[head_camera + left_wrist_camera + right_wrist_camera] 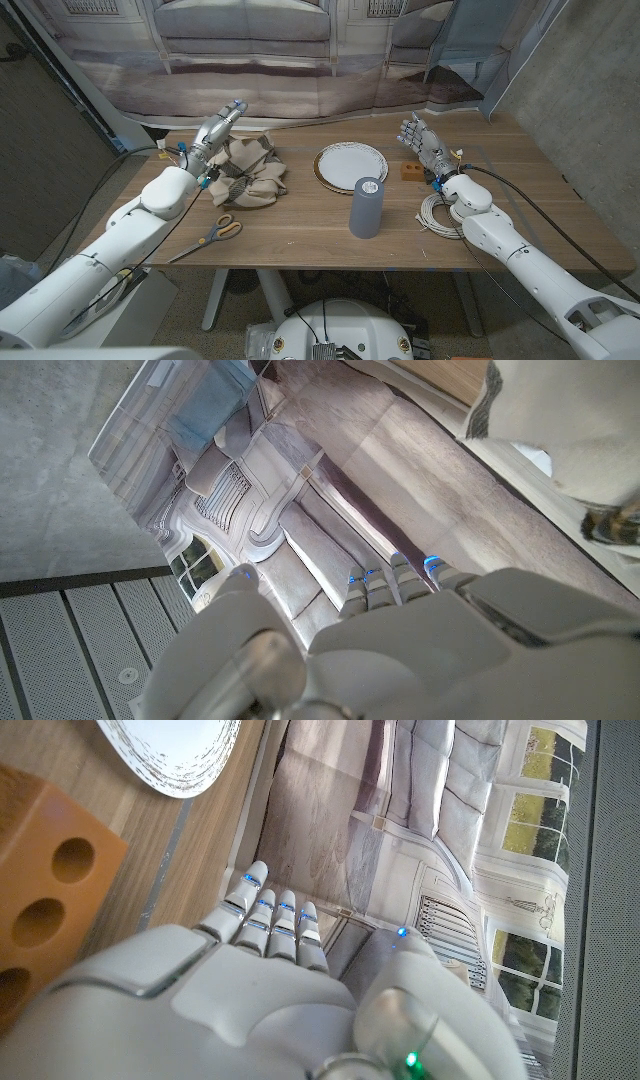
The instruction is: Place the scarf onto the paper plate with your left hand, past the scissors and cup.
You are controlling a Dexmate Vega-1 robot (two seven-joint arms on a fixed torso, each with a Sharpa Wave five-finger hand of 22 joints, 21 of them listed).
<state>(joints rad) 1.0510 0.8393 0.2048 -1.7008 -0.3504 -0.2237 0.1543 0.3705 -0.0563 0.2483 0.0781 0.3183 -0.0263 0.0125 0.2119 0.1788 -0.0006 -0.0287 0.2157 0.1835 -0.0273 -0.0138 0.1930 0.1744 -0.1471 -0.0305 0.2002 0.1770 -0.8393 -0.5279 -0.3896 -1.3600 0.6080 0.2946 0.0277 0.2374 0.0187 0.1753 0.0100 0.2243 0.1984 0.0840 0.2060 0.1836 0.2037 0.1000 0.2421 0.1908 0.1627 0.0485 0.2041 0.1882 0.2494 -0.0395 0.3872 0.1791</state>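
A beige and brown patterned cloth scarf [252, 172] lies crumpled in a loose heap on the table's left side. To its right sits a round white paper plate [351, 164] with a thin gold rim (nothing on it). Nearer the front edge lie yellow-handled scissors [209, 237] and, upright, a tall grey cylindrical cup [366, 208].

**Camera setup, quick rundown**

Head view: up high, looking down over the whole wooden table [300, 240], both arms coming in from the bottom corners. Left wrist view: tight along the back of the left hand [400, 650], aimed at the printed backdrop [330, 510]. Right wrist view: same deal, close behind the right hand [250, 990], sharing the paper plate [180, 750] and backdrop with the head view.
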